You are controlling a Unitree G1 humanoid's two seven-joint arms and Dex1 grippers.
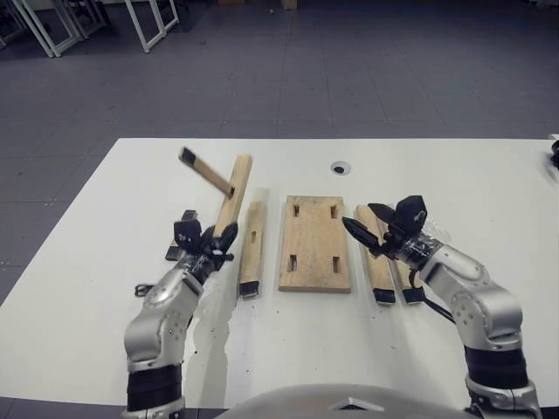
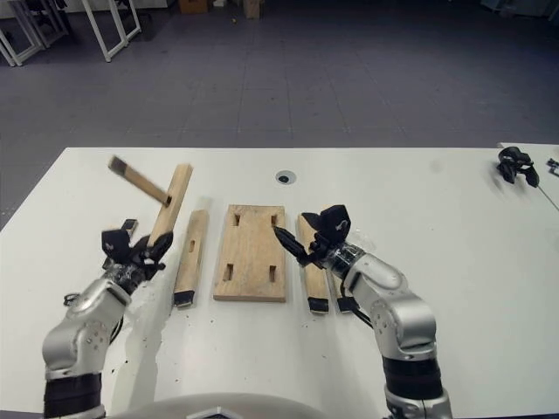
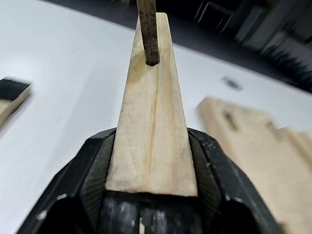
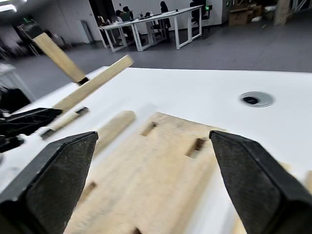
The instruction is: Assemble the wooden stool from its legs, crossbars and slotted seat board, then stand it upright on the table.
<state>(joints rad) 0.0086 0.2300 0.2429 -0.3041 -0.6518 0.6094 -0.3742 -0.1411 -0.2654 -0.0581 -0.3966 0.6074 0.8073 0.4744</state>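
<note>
My left gripper (image 1: 210, 244) is shut on the near end of a wooden leg (image 1: 234, 194) that slants up off the table, with a crossbar (image 1: 206, 171) plugged into its slot and sticking out to the left. In the left wrist view the leg (image 3: 152, 126) sits clamped between the fingers (image 3: 97, 170). The slotted seat board (image 1: 314, 242) lies flat at the table's middle. A second leg (image 1: 251, 247) lies between the held leg and the board. Two more legs (image 1: 376, 257) lie right of the board. My right gripper (image 1: 365, 225) hovers open above them.
A round cable hole (image 1: 340, 168) sits in the white table (image 1: 105, 297) beyond the board. A small black object (image 2: 515, 164) lies at the far right edge. White table frames (image 1: 148, 22) stand on the floor behind.
</note>
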